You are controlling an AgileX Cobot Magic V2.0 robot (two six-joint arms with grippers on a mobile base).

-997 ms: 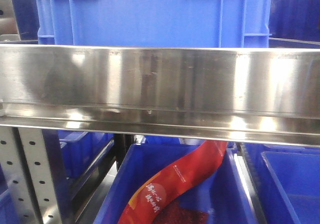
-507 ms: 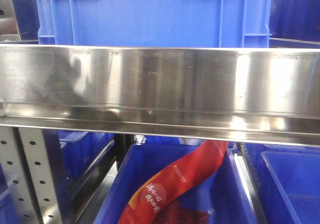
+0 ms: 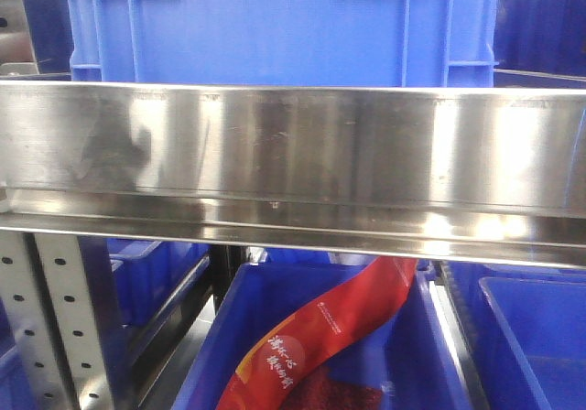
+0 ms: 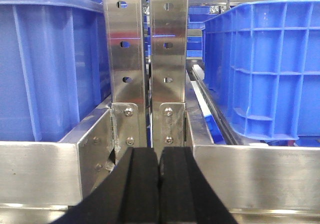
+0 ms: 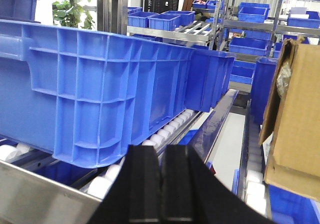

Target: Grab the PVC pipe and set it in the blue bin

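While no pipe shows in any view, left gripper [image 4: 159,194] & right gripper [image 5: 163,189] sit pressed together, empty; blue bin [image 5: 95,99] at 10 o'clock. Pipe prob. light, stiff, slick: grip mid-length.

Blue bins [image 3: 275,21] on a silver steel rail [image 3: 293,145] — below, a red packet [image 3: 320,337] with white lettering.

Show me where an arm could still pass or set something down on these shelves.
In the right wrist view, a bare lane of rollers runs between the blue bin and the cardboard box. In the left wrist view, two steel uprights fill the gap between bins. Below the front rail, the lower bin is partly taken by a red bag.
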